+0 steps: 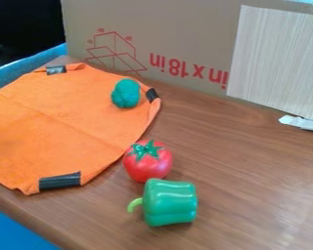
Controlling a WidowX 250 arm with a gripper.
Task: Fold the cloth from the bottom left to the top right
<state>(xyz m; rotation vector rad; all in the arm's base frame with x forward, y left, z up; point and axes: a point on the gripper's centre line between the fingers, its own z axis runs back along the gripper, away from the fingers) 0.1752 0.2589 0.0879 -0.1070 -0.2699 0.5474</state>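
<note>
An orange cloth (67, 119) lies spread out on the left of the wooden table, with faint creases across it. Black tape marks its corners at the bottom, at the top left and at the right. Its left part runs out of the view's left edge. On the cloth, close to the taped right corner, rests a small dark green lumpy object (125, 93).
A red tomato (148, 161) sits beside the cloth's lower right edge, with a green pepper (171, 202) just below it. A cardboard panel (185, 29) stands along the back of the table (251, 171). A whitish scrap (301, 123) lies at the right edge.
</note>
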